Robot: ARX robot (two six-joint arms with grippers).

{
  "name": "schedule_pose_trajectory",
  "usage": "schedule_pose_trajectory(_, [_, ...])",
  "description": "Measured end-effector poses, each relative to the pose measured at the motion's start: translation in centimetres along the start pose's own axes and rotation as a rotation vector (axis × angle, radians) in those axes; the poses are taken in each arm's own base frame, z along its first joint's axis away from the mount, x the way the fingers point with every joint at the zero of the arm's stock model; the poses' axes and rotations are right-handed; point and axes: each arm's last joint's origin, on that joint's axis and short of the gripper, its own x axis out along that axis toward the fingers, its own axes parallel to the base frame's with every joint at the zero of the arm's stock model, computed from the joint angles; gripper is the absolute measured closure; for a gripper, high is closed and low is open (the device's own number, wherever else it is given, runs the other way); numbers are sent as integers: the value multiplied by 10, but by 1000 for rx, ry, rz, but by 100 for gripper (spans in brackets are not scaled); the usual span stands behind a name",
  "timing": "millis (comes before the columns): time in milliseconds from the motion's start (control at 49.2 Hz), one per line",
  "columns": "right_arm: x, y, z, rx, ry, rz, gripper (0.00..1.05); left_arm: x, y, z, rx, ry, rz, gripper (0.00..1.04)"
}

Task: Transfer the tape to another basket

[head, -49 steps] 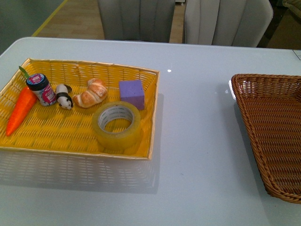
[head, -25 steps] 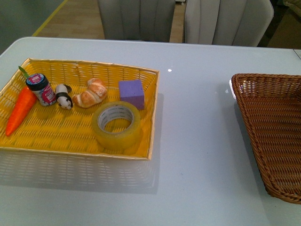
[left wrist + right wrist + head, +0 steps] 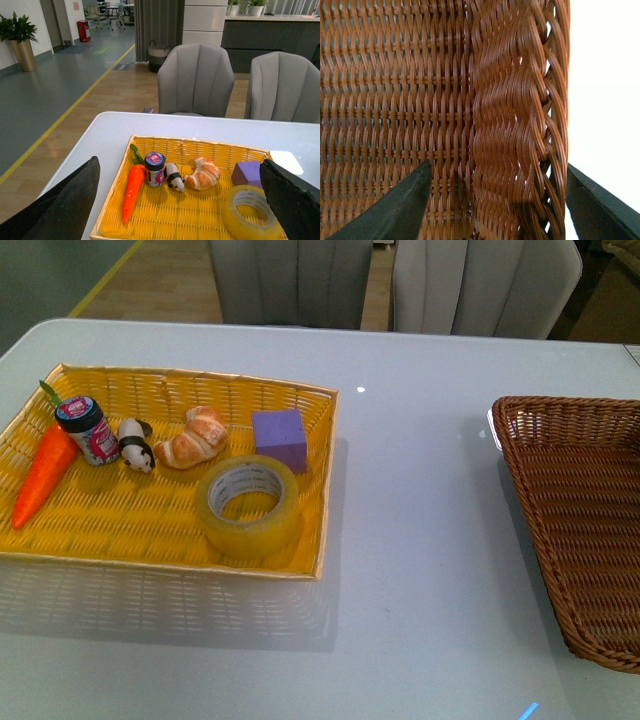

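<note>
- On the left of the white surface (image 3: 420,540), in the front view, the tape (image 3: 250,505) lies flat in the yellow tray (image 3: 120,525), at its near right corner. A purple block (image 3: 280,438) sits just beyond it. A croissant (image 3: 193,438), panda figure (image 3: 136,446), jar (image 3: 88,430) and carrot (image 3: 45,472) lie further left. The basket (image 3: 590,530) stands well apart at the right.
- In the left wrist view, the left fingers (image 3: 70,200) are spread wide and grip nothing. The tray and the tape (image 3: 250,212) show beyond them.
- In the right wrist view, the right fingers (image 3: 395,210) are spread. One is over the basket's woven floor, the other over the bare surface outside, with the basket's wall between them.
</note>
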Motion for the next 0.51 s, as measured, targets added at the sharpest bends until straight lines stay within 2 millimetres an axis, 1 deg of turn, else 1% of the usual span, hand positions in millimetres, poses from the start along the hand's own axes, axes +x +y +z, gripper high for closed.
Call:
schedule_pose_trajectory(20, [2, 0, -2, 5, 7, 2, 37, 0, 0, 0, 0, 0, 0, 9])
schedule_pose_trajectory(102, [5, -1, -7, 33, 32, 14, 51, 0, 0, 0, 0, 0, 0, 9])
schedule_pose_trajectory(224, [6, -1, -10, 73, 46, 42, 67, 0, 0, 0, 0, 0, 0, 9])
schedule_pose_trajectory(325, [5, 0, -9, 121, 44, 78, 82, 0, 0, 0, 0, 0, 0, 9])
schedule_pose_trajectory(407, [3, 4, -9, 148, 41, 104, 92, 0, 0, 0, 0, 0, 0, 9])
schedule_pose_trajectory(467, [1, 11, -7, 168, 38, 128, 100, 0, 0, 0, 0, 0, 0, 9])
schedule_pose_trajectory(508, [-1, 18, -4, 181, 32, 142, 101, 0, 0, 0, 0, 0, 0, 9])
